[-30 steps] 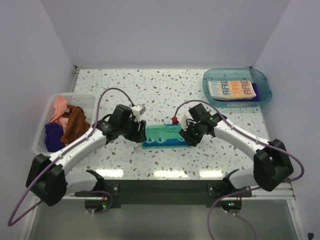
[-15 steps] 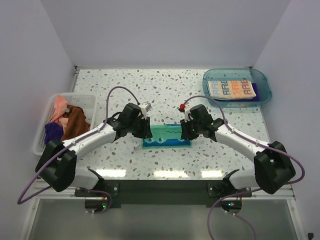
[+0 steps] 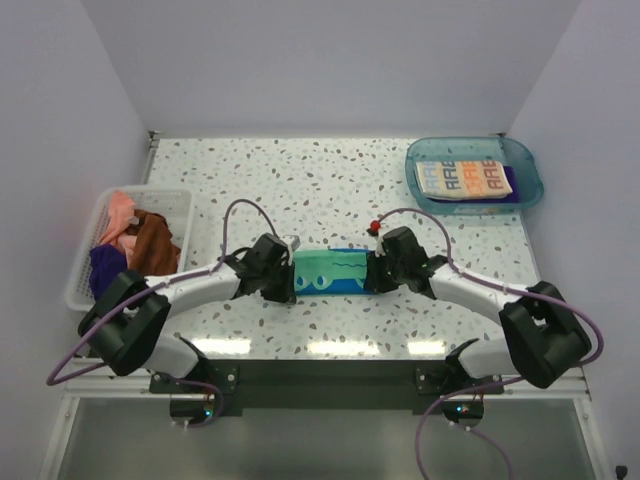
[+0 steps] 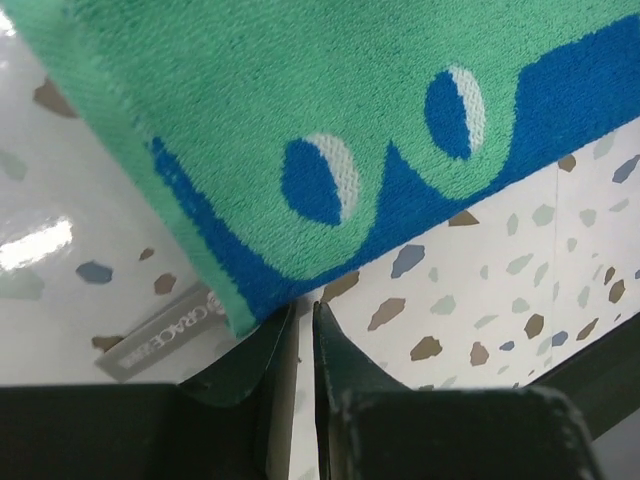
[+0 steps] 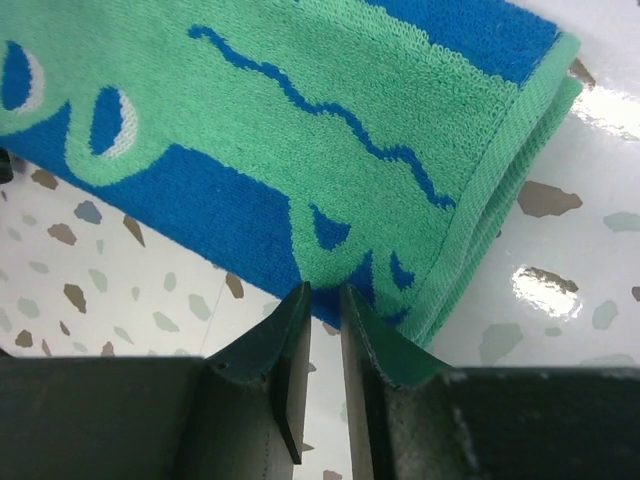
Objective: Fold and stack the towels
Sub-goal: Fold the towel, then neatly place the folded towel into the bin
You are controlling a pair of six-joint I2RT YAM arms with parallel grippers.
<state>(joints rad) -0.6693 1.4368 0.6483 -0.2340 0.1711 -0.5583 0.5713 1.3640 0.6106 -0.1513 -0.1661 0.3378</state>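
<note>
The green-and-blue crocodile towel (image 3: 335,270) lies folded into a short band at the front middle of the table. My left gripper (image 3: 278,282) is low at its left end and my right gripper (image 3: 385,272) at its right end. In the left wrist view the jaws (image 4: 303,308) are pinched to a thin slit on the towel's (image 4: 300,100) near corner, by its label. Seen from the right wrist, the jaws (image 5: 325,290) stand equally narrow, nipping the towel's (image 5: 300,120) near edge. A white lettered towel (image 3: 462,178) lies folded in the blue tray (image 3: 520,150).
A white basket (image 3: 150,192) at the left edge holds loose pink (image 3: 118,212), brown (image 3: 150,245) and purple (image 3: 105,270) towels. The blue tray sits at the back right corner. White walls close in the table on three sides.
Both arms have dropped lower and forward to the towel's near corners. Both sets of jaws have narrowed, the left one more.
</note>
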